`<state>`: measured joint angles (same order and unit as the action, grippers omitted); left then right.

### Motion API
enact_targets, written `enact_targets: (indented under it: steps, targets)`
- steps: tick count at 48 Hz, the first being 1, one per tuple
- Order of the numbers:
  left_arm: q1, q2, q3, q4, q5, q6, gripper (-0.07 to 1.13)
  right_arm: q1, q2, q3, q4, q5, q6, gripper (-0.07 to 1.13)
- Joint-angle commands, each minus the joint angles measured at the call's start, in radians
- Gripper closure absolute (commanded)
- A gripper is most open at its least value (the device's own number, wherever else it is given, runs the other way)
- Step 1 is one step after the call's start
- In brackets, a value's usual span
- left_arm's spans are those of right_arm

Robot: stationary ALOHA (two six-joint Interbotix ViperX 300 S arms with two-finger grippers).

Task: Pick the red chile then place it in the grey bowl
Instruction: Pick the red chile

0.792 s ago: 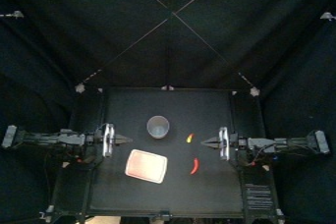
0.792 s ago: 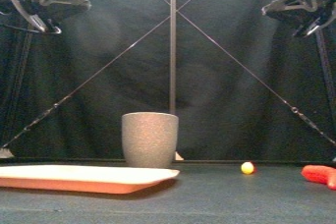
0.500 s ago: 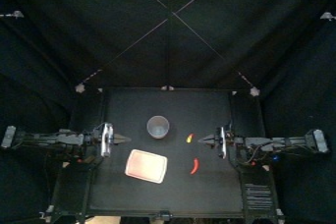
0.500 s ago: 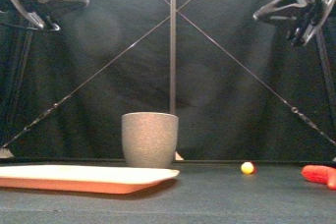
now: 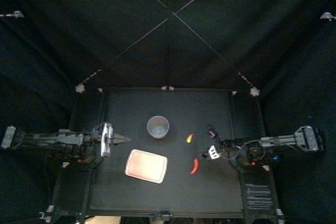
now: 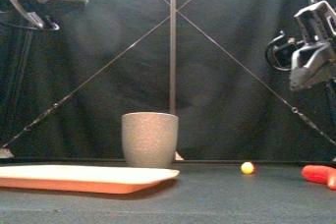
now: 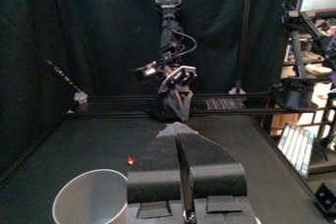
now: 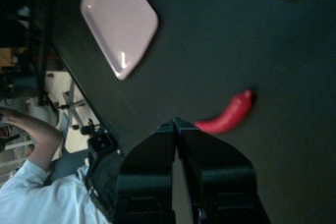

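- Red chile [image 5: 197,166] lies on the table at the top view's lower middle, just right of the pink tray [image 5: 147,166].
- Grey bowl [image 5: 159,125] stands upright above the tray.
- Right gripper [image 5: 211,151], just upper right of the chile: jaws closed, empty.
- Left gripper [image 5: 108,140], frame's left: jaws closed, empty.

counting across the surface [image 5: 132,105] now, four things, each kind showing up just once: one red chile [image 5: 197,166], one tall grey speckled cup [image 5: 159,125], one flat pink tray [image 5: 147,166], and one small yellow toy [image 5: 191,138], too small to tell what food it is.
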<state>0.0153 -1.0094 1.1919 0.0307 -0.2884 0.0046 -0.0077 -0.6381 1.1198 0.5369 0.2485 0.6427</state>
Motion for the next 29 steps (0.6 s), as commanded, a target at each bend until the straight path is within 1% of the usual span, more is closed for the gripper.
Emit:
enact_targets:
  steps: [1,3,7,14,18,23,29]
  targets:
    - [0.006,0.003,-0.014,0.002,-0.003,0.002,1.09,-0.002,0.037,-0.034,-0.038,0.091,0.107,0.66]
    - [0.006,0.003,-0.012,0.002,-0.003,0.002,1.09,0.003,0.064,-0.040,-0.078,0.118,0.166,0.59]
    - [0.009,0.003,-0.012,0.002,-0.003,0.002,1.09,0.014,0.112,-0.057,-0.169,0.144,0.245,0.45]
    - [0.012,0.003,-0.012,0.002,-0.003,0.002,1.09,0.054,0.206,-0.106,-0.336,0.143,0.379,0.21]
    - [0.012,0.003,-0.012,0.002,-0.003,0.002,1.09,0.075,0.252,-0.141,-0.399,0.150,0.437,0.11]
    - [0.012,0.003,-0.012,0.002,-0.003,0.002,1.09,0.094,0.296,-0.173,-0.446,0.190,0.491,0.04]
    - [0.012,0.003,-0.012,0.002,-0.003,0.002,1.09,0.106,0.333,-0.181,-0.471,0.244,0.531,0.04]
